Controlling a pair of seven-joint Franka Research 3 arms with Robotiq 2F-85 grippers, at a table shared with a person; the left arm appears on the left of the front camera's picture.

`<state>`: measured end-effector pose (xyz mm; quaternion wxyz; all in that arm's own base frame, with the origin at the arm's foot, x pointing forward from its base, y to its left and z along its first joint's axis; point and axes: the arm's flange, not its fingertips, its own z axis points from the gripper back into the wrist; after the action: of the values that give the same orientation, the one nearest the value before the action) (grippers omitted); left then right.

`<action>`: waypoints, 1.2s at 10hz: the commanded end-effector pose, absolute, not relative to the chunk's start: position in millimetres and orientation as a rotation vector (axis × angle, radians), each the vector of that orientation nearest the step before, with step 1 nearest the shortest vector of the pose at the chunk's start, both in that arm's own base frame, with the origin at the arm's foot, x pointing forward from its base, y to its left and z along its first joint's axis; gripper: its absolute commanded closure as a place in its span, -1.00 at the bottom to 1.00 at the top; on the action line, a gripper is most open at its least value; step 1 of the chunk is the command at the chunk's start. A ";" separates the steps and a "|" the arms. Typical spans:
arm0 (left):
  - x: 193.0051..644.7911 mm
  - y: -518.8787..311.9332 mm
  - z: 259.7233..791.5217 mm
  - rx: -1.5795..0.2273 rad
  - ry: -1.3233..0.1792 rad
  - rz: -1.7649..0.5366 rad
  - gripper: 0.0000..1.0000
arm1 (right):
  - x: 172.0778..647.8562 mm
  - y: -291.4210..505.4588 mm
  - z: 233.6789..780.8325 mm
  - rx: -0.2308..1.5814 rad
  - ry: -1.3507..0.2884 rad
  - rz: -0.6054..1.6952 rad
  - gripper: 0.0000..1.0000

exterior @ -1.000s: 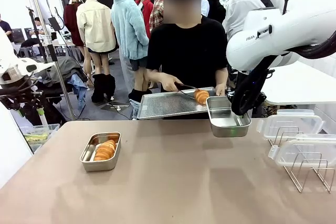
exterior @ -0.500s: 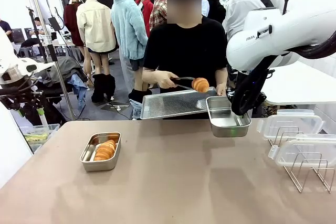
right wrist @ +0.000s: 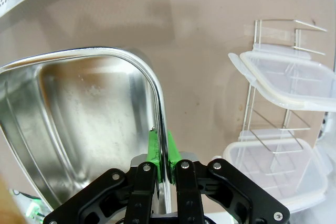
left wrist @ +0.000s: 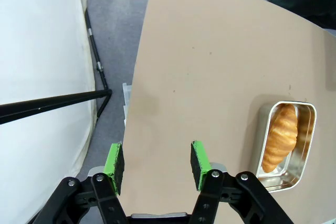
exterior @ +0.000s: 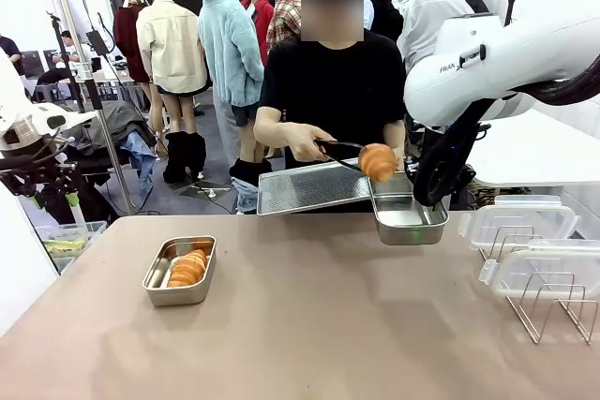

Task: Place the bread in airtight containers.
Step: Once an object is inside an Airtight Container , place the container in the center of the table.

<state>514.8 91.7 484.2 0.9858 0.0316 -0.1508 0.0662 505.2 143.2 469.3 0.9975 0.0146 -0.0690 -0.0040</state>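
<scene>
Surface: desk [exterior: 319, 334], plain tan-brown top with a matt finish, spanning the width of the front view.
Left side: one small steel tin [exterior: 174, 296], rectangular with rounded corners. It sits flat on the desk without a lid, its long side pointing roughly toward the far edge.
Tin contents: golden ridged roll [exterior: 188, 269], lying lengthwise and covering much of the tin floor.
Right side: wire rack [exterior: 553, 311] standing on the desk near the right edge, with its loops upright.
Rack load: two clear lids [exterior: 521, 220] resting on the wires, one nearer and one farther.
Spacing: tin and rack are well apart, on opposite sides of the desk.
</scene>
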 end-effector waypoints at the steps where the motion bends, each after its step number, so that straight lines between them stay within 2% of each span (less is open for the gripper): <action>1: 514.8 89.9 486.4 0.081 -0.307 0.151 -0.33 | 505.1 142.9 469.6 0.032 -0.149 0.000 1.00; 12: 514.8 89.9 486.4 0.081 -0.307 0.151 -0.33 | 505.1 142.9 469.6 0.032 -0.149 0.000 1.00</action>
<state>514.8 91.7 484.2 0.9858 0.0316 -0.1508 0.0663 505.2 143.3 469.3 0.9975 0.0146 -0.0690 -0.0039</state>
